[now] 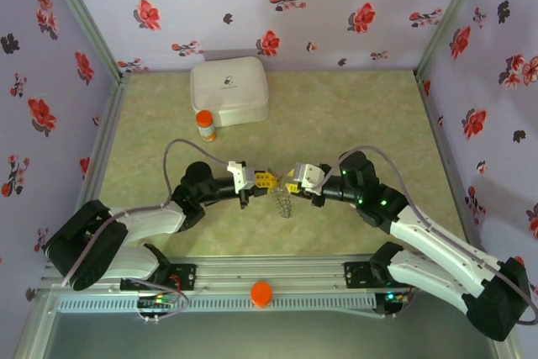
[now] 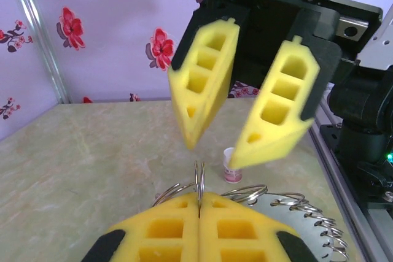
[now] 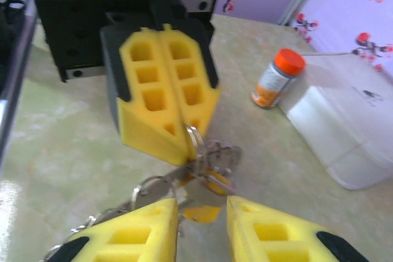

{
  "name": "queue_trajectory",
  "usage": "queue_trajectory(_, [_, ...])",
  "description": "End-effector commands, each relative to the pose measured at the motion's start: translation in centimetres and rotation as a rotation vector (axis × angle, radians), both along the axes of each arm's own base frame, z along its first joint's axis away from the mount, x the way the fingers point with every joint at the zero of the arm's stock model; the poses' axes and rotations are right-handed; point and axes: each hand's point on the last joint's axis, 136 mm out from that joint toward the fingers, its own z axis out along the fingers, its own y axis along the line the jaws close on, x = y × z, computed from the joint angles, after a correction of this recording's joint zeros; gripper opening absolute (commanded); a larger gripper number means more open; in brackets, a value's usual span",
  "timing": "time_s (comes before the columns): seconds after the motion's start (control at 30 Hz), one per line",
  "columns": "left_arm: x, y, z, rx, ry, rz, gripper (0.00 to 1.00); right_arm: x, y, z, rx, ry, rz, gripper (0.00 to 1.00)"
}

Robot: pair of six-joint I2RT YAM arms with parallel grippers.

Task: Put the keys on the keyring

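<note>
The left jaws are pressed shut on the keyring. It stands edge-on out of their tips, held above the surface, and the rest of its toothed loop hangs slack below. Just beyond, toward the right arm, the keys dangle in a blurred cluster. They seem to touch the ring, but whether they are threaded on it I cannot tell. The right jaws stand partly apart and hold nothing. They face the left jaws tip to tip and are the farther from the keys, which lie straight ahead at their gap.
</note>
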Motion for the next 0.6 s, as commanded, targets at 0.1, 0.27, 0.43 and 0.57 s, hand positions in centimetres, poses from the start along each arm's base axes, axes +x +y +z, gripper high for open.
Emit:
queue_trajectory(0.1, [-0.6,-0.5,1.7,-0.031,-0.077,-0.055,0.00,-0.3,1.3,2.1,0.092,0.049,0.054,0.28])
queue_trajectory(0.27, [-0.8,-0.5,1.8,-0.034,-0.074,-0.070,0.00,0.2,1.4,2.3,0.101,0.038,0.031,0.27])
queue_trajectory(0.43, [-0.9,-0.5,1.8,-0.035,-0.076,-0.074,0.00,0.2,1.8,2.7,0.130,0.056,0.040,0.20])
queue_trajectory(0.57, [-0.8,-0.7,2.0,-0.044,-0.081,-0.074,0.00,-0.1,2.2,2.4,0.126,0.084,0.068,0.13])
